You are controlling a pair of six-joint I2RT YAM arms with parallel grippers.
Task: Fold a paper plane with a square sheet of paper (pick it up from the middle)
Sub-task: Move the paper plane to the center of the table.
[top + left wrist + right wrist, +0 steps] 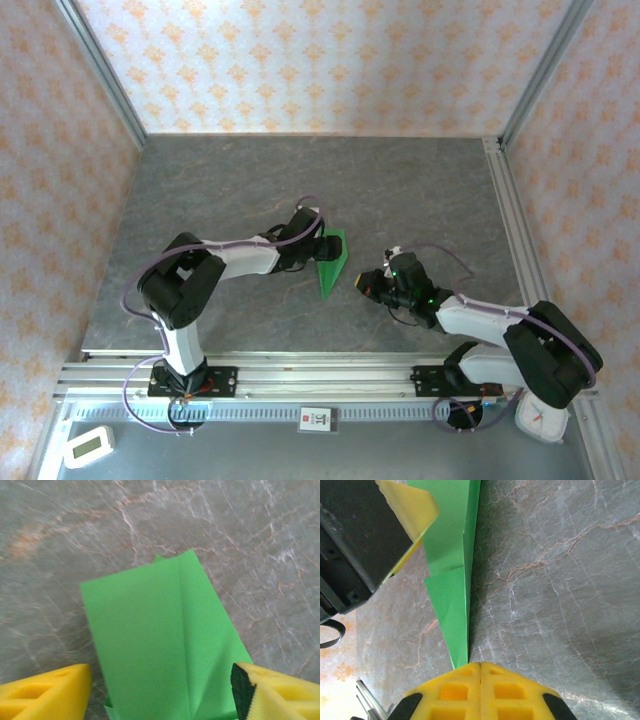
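Observation:
The green paper [331, 265] lies on the table as a slim pointed dart with a centre crease, its tip toward the near edge. In the left wrist view its wide end [160, 640] lies flat between the spread yellow fingers [45, 692] of my open left gripper [162, 695], which hovers over it [322, 245]. My right gripper [362, 283] is shut with nothing between its fingers. In its wrist view the paper's tip [451, 595] runs up to the closed fingertips [480, 667], just left of their seam. The left gripper's finger [410, 505] shows over the paper's far end.
The grey marble tabletop [300, 180] is walled by patterned panels on three sides. Aluminium rails run along the near edge [320, 365] and the right side [515, 230]. A small white device [88, 445] sits below the rails at the bottom left.

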